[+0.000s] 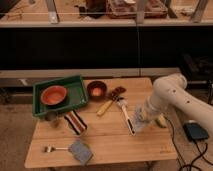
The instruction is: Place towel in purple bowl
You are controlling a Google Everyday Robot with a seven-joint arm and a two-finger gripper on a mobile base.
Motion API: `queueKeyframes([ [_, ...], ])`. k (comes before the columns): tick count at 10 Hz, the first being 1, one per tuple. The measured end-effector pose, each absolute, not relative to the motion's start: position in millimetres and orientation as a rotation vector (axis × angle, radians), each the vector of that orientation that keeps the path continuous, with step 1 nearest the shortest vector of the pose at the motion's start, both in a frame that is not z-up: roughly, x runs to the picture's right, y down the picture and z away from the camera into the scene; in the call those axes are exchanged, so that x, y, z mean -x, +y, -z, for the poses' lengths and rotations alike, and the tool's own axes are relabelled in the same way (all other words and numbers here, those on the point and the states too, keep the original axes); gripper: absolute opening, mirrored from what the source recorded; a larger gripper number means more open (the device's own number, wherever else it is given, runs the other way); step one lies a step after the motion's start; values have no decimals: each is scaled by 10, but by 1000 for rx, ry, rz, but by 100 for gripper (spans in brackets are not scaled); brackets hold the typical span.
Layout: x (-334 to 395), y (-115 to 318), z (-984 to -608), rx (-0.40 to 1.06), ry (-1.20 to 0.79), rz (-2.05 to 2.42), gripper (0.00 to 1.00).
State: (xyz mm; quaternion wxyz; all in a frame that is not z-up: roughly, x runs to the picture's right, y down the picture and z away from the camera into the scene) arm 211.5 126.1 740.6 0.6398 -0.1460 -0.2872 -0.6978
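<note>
Matt wood table point(125, 147); pale plastic pincer point(138, 122) over it.

Gripper point(140, 121) raised over table point(110, 146), right side
</note>
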Motion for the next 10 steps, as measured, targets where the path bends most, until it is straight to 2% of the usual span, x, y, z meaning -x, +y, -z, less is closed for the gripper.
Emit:
queueKeyframes([
  [1,-2044,1129,-7399,306,-659,1615,0],
  [6,-2033,1096,-7392,294,-659,1626,0],
  [10,-1534,784,-7615,79,-663,1686,0],
])
